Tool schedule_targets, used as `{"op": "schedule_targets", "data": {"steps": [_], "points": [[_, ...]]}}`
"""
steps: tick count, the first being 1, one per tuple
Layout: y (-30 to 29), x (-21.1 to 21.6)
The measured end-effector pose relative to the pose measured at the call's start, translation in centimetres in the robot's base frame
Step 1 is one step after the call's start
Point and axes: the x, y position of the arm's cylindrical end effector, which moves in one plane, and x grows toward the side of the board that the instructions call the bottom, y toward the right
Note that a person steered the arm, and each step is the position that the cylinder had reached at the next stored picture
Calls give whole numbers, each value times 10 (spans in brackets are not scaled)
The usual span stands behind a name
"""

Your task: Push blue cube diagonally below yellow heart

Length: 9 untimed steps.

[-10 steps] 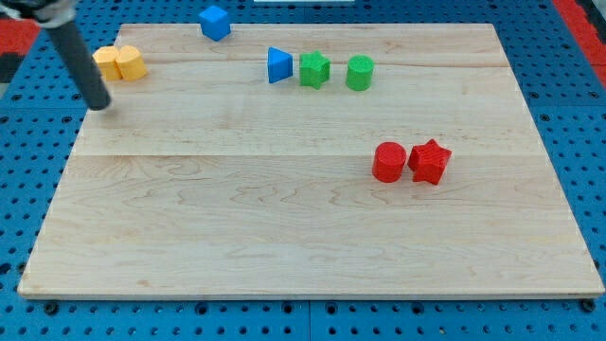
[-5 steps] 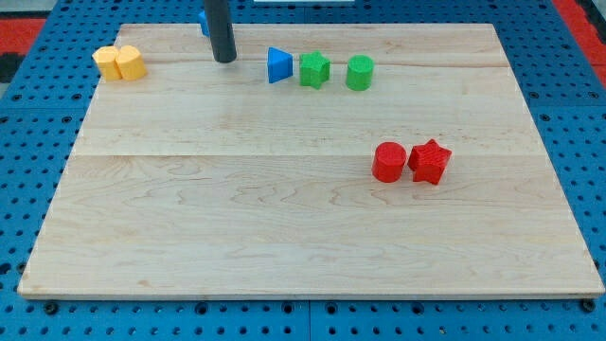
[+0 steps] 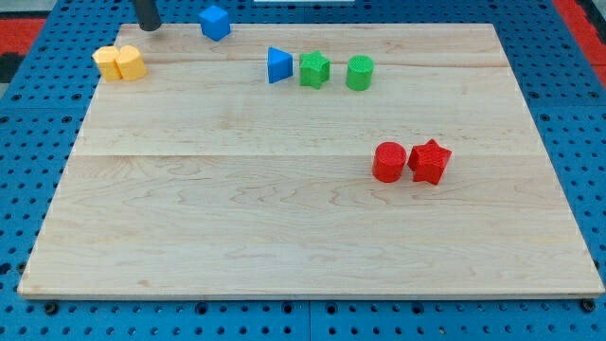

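Observation:
The blue cube [image 3: 215, 21] sits at the board's top edge, left of centre. Two yellow blocks stand touching near the top left corner: the right one looks like the heart, the left one is a hexagon. My tip [image 3: 149, 27] is at the board's top edge, to the left of the blue cube and apart from it, and above and to the right of the yellow blocks. Only the lowest part of the rod shows.
A blue triangular block [image 3: 278, 65], a green star-like block [image 3: 314, 69] and a green cylinder [image 3: 359, 72] stand in a row near the top. A red cylinder [image 3: 388, 162] and a red star [image 3: 429, 161] touch at the middle right. The wooden board [image 3: 284, 237] lies on a blue pegboard.
My tip went from the board's left edge to just below the blue cube, then back left to the top edge. The blue cube stands where it stood.

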Motion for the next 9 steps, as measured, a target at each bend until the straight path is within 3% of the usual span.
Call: {"op": "schedule_targets", "data": {"steps": [1,3,4,5,7,9], "points": [[7,0],[43,68],[123,62],[188,13],[184,0],[55,6]]}}
